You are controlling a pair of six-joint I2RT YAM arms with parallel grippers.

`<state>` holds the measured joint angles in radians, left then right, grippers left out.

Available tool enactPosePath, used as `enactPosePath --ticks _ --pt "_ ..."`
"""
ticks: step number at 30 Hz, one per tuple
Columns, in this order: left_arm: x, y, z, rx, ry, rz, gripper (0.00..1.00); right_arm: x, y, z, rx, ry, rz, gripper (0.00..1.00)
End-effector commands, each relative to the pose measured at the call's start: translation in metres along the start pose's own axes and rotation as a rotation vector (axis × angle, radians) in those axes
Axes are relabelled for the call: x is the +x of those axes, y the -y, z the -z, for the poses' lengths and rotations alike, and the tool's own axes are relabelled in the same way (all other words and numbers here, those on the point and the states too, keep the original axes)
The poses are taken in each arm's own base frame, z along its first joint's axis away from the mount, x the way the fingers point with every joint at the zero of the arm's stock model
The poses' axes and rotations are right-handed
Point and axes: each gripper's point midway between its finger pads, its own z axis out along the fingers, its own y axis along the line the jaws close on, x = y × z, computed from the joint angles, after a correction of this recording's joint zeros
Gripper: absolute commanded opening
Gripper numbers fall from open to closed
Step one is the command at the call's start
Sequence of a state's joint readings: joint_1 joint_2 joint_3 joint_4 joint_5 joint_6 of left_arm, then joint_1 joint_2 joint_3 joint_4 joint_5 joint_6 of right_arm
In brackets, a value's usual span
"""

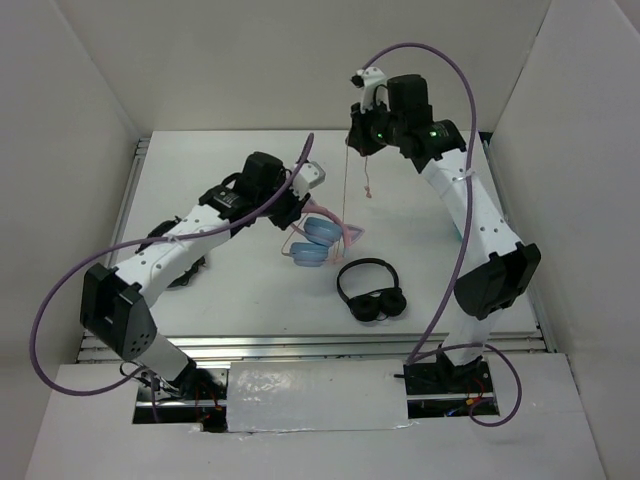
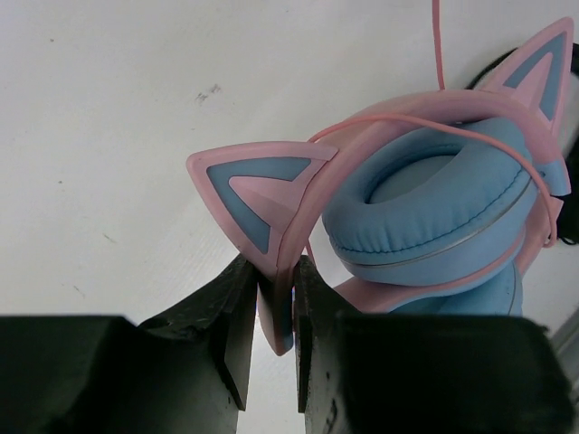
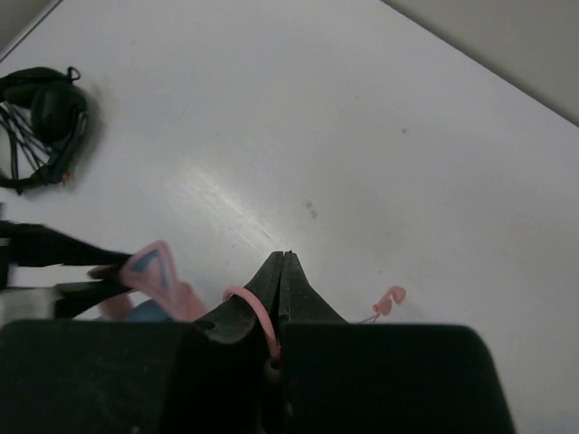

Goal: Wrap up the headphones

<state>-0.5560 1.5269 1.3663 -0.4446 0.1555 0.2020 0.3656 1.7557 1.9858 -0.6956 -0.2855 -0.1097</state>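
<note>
Pink cat-ear headphones (image 2: 298,181) have blue padded cups (image 2: 425,203) and thin pink cable (image 2: 437,41).

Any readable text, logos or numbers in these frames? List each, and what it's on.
No readable text in any view.
pink cat-ear headphones: no print or logo.
black headphones: none visible, too small to rule out fine marks.
right arm: two green lights only, no characters.
</note>
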Motion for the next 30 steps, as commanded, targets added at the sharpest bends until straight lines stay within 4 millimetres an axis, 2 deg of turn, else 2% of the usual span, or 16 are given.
enactPosePath --ticks 1,7,9,10,11,12,14,15,19,21,22,30 --pt "-0.027 -0.023 0.000 -0.110 0.026 0.041 0.00 -0.017 -0.033 0.022 -0.023 0.009 0.051 0.00" --pt "-0.033 -0.061 -0.008 -0.246 0.017 0.206 0.00 -0.017 -0.069 0.030 -0.039 -0.009 0.041 0.00" --pt "-0.032 -0.087 -0.003 -0.353 0.021 0.317 0.00 -0.020 -0.071 0.040 0.000 0.013 0.038 0.00" --pt "-0.029 -0.095 0.000 -0.388 0.014 0.348 0.00 -0.009 -0.077 0.037 -0.001 -0.011 0.030 0.00" --pt "-0.026 -0.110 0.005 -0.437 0.012 0.382 0.00 -0.013 -0.081 0.050 0.003 0.016 0.031 0.00" --pt "-0.028 -0.123 0.011 -0.500 0.019 0.421 0.00 -0.004 -0.081 0.048 0.013 0.007 0.022 0.00" --pt "-0.023 -0.140 0.022 -0.576 0.011 0.457 0.00 -0.004 -0.093 0.060 -0.005 0.029 0.029 0.00" --pt "-0.027 -0.153 0.034 -0.657 0.029 0.477 0.00 0.003 -0.097 0.058 -0.012 0.022 0.023 0.00" --pt "-0.036 -0.178 0.064 -0.818 0.070 0.522 0.00 0.010 -0.119 0.067 -0.066 0.034 0.034 0.00" --pt "-0.045 -0.185 0.080 -0.867 0.117 0.542 0.00 0.018 -0.129 0.063 -0.106 0.026 0.037 0.00" --pt "-0.049 -0.189 0.086 -0.882 0.145 0.555 0.00 0.022 -0.142 0.061 -0.155 0.018 0.044 0.00" --pt "-0.067 -0.214 0.146 -1.110 0.226 0.587 0.00 0.061 -0.167 0.031 -0.229 -0.092 -0.004 0.00"
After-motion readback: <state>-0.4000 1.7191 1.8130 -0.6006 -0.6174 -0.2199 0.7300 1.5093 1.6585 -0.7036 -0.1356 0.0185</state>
